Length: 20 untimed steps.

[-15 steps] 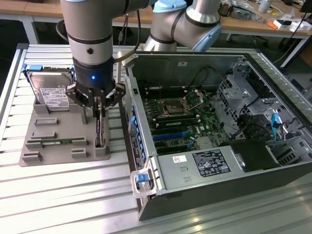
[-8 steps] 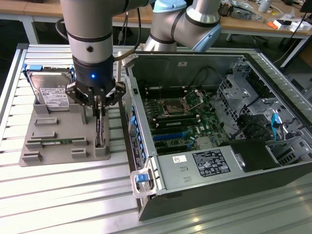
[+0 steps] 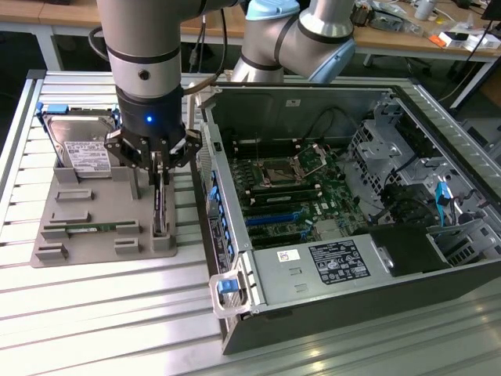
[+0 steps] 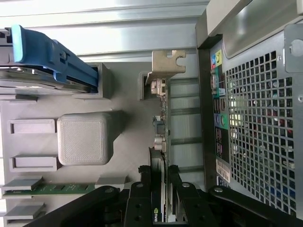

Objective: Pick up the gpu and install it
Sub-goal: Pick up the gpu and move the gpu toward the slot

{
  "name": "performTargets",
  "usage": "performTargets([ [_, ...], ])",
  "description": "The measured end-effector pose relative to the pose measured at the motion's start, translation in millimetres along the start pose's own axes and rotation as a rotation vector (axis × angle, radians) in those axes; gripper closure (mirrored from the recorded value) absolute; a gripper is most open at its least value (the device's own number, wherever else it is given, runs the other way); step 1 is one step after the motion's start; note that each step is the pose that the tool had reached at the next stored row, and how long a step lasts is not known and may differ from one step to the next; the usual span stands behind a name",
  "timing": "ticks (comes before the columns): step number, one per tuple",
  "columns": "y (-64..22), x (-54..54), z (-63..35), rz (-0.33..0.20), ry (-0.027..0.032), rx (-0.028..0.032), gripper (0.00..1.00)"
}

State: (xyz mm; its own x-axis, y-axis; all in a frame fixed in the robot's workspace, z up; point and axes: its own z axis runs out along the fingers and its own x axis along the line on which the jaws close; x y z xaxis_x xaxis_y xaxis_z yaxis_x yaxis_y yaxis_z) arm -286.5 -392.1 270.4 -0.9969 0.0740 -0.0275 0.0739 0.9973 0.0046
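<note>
Two fingers of the end effector (image 4: 159, 169) sat pinched on the top edge of the gpu (image 4: 160, 137), one each side. Whether both pads were bearing fully on the board was hard to judge from the wrist view, but it looked like a clamped grip. The card stood on edge in its slot in the grey holder (image 3: 94, 211), at the side nearest the PC case (image 3: 235, 262), w/ its silver bracket (image 4: 168, 62) at the far end from the fingers. It did not look lifted yet.

Risks from here, as I judged them:
- Grip sat toward the end opposite the bracket, so off-centre. The heavier bracket end could droop and the card pivot in the fingers.
- Thin board, narrow contact. A weak pinch could let it slip or twist, and components along the edge could take the pressure.
- Bracket tab sat right beside a holder post. A lift not straight up could snag it and drag the holder across the surface (image 3: 117, 313).
- Case wall was just beside the card, so any sideways swing could knock it.
- A tilted card would not seat squarely in a motherboard slot and could jam or stress the connector.
</note>
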Motion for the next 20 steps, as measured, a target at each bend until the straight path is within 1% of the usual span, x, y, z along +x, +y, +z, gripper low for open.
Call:
performTargets([
  [20,0.0,-0.2,-5.8,0.000,0.0000,0.0001,0.75],
])
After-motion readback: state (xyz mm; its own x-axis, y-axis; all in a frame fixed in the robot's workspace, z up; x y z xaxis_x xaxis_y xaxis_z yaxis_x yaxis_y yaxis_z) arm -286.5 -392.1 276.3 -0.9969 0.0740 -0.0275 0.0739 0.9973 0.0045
